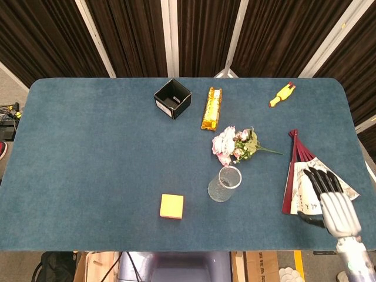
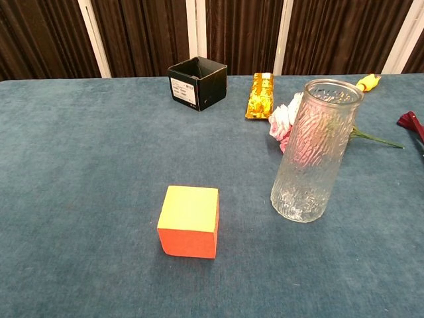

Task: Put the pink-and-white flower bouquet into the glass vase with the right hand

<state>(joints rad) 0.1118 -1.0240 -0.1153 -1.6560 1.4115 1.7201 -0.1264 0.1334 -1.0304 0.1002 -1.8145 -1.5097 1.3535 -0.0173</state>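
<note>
The pink-and-white flower bouquet point(image 1: 233, 144) lies flat on the blue table, its green stem pointing right; in the chest view the bouquet point(image 2: 282, 119) shows partly behind the vase. The empty glass vase point(image 1: 224, 184) stands upright just in front of it, seen close up in the chest view as the vase point(image 2: 311, 151). My right hand point(image 1: 330, 200) hovers over the paper fan at the table's front right, fingers spread, holding nothing, well to the right of the bouquet. The left hand is not visible in either view.
A paper fan point(image 1: 305, 182) lies under the right hand. An orange-and-yellow cube point(image 1: 171, 206) sits front centre, a black open box point(image 1: 173, 98) and a gold packet point(image 1: 212, 108) at the back, a yellow rubber chicken point(image 1: 282, 94) back right.
</note>
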